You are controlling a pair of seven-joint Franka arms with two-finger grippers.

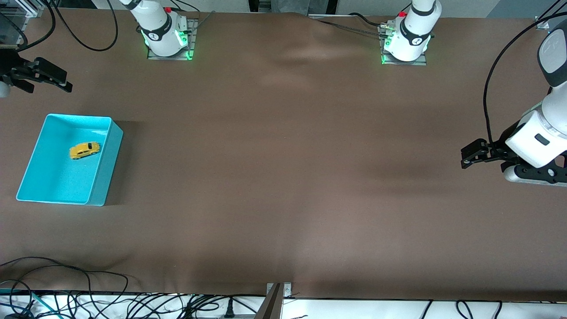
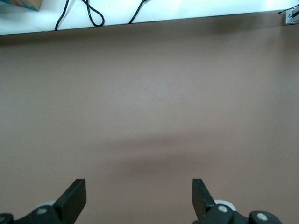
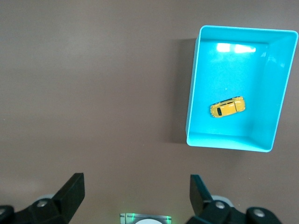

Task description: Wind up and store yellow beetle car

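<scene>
— Where is the tiny yellow toy beetle car?

— It sits on its wheels inside the open teal plastic bin, near the middle, at about nine o'clock on the brown tabletop.

— And the arms?

— The right end effector hangs above the tabletop at about ten o'clock, fingers spread, holding nothing. The left end effector hangs at three o'clock, spread and empty too.

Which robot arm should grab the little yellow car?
Probably the right arm. Its open pincer hangs by the teal bin holding the yellow car. The left pincer, also open, waits at the table's left-arm end.
</scene>
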